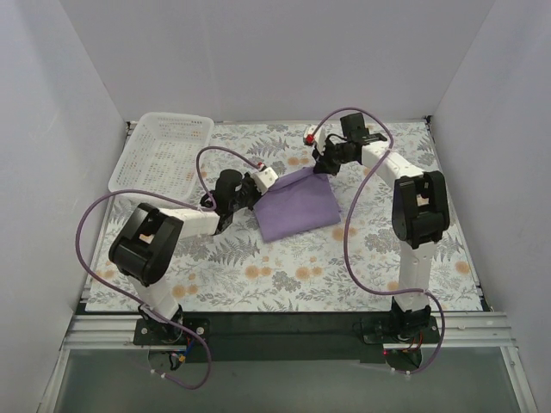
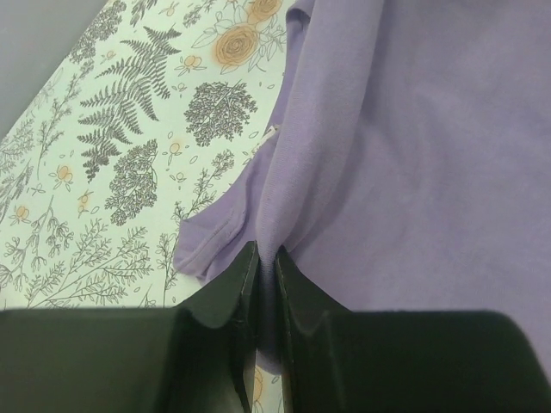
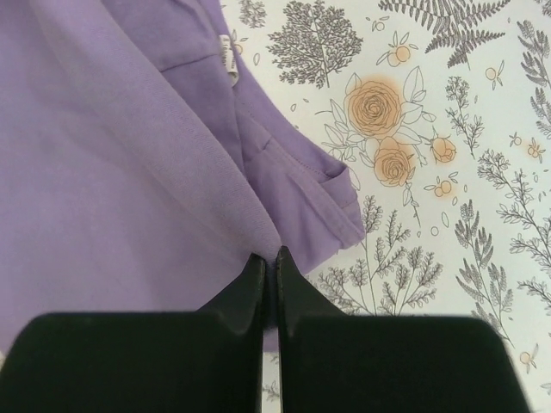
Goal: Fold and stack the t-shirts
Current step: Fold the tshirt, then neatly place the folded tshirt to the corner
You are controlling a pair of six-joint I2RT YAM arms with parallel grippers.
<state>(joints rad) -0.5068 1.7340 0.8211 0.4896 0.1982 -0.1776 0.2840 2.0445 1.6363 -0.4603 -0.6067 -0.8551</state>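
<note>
T-shirt (image 1: 297, 206) lies part-folded at table (image 1: 284, 275) ctr, near edge resting flat. Left gripper (image 2: 267, 254), jaws pressed together on a thin fold at the shirt's left edge, has only a narrow bite, so a fast pull to the right may slip the fabric out and collapse the fold. Farther back, right gripper (image 3: 269, 258) pinches the far-right corner just as thinly. Unequal lift btwn arms would skew the layers, and a drag to the left risks bumping the basket (image 1: 164, 151) at far left.
</note>
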